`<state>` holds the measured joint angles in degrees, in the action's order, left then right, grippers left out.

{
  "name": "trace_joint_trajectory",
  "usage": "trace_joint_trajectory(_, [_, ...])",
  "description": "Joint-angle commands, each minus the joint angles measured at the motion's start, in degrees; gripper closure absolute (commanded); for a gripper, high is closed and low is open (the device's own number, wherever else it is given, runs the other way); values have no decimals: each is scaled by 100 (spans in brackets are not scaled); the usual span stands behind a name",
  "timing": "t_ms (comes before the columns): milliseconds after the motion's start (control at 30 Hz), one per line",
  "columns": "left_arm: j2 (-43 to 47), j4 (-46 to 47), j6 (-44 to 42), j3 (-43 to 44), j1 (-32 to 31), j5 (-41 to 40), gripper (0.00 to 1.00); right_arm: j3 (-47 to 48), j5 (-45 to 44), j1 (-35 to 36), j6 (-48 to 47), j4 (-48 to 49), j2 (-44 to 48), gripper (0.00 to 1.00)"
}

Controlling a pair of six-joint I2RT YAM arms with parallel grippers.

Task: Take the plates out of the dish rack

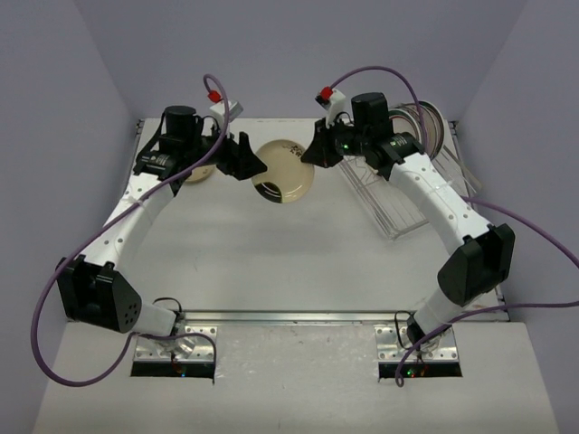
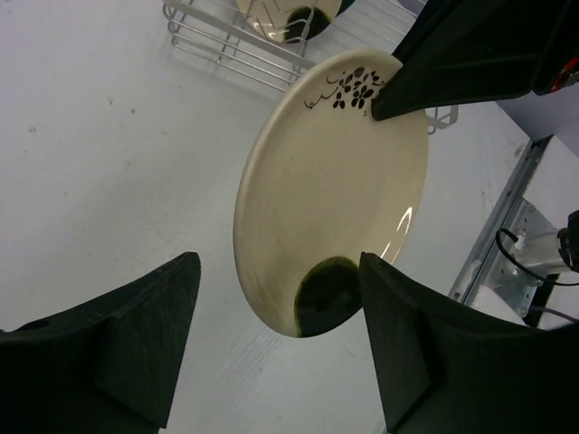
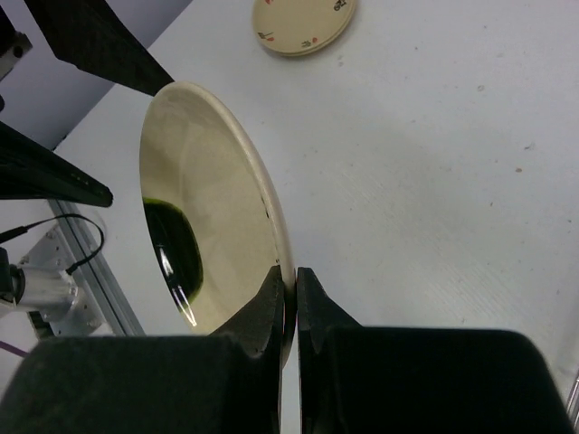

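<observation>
Right gripper (image 3: 291, 277) is clamped on the rim of a glossy cream plate (image 2: 330, 181) with dark floral print, held tilted over the matte white table (image 1: 271, 262). Left gripper (image 2: 277, 289) has its jaws apart, flanking the plate's lower rim, probably not touching. Wire dish rack (image 1: 398, 203) at far right. Second plate (image 3: 303, 23) flat on table. Lilac walls (image 1: 271, 54).

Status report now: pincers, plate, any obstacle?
Right pincer shut on cream plate, off the rack. Left pincer open, facing plate's other edge. No obstacle seen between them.
</observation>
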<state>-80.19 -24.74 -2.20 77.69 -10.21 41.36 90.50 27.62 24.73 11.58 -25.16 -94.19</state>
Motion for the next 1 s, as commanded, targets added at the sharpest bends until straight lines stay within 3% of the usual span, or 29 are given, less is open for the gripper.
trace_joint_trajectory(0, [-159,-97,-158,216,-104,-171,38,214,323,10,275,393,116,100])
trace_joint_trajectory(67, [-206,-101,-151,227,-104,-178,48,192,353,30,299,398,120,100])
trace_joint_trajectory(267, [-242,-39,-33,211,-104,-84,91,161,259,41,302,380,94,99])
trace_joint_trajectory(300, [-242,-16,-3,203,-97,-92,99,161,205,41,309,380,86,92])
trace_joint_trajectory(367, [-242,63,71,165,-81,-131,100,152,123,41,310,345,85,71])
trace_joint_trajectory(433, [-257,190,203,114,83,-114,100,123,-126,31,305,315,93,35])
trace_joint_trajectory(500, [-340,294,448,107,480,-83,100,55,-468,23,275,292,138,15])
trace_joint_trajectory(533, [-399,320,525,131,484,-41,100,13,-605,15,249,292,164,9])
trace_joint_trajectory(567, [-544,364,679,175,952,25,100,-39,-767,-21,205,292,193,3])
trace_joint_trajectory(800, [-1854,117,1183,1020,2686,-127,100,-304,-1340,-654,269,292,314,1])
trace_joint_trajectory(967, [-2906,-1,1266,1794,3164,-633,100,-531,-1422,-1172,312,292,331,1])
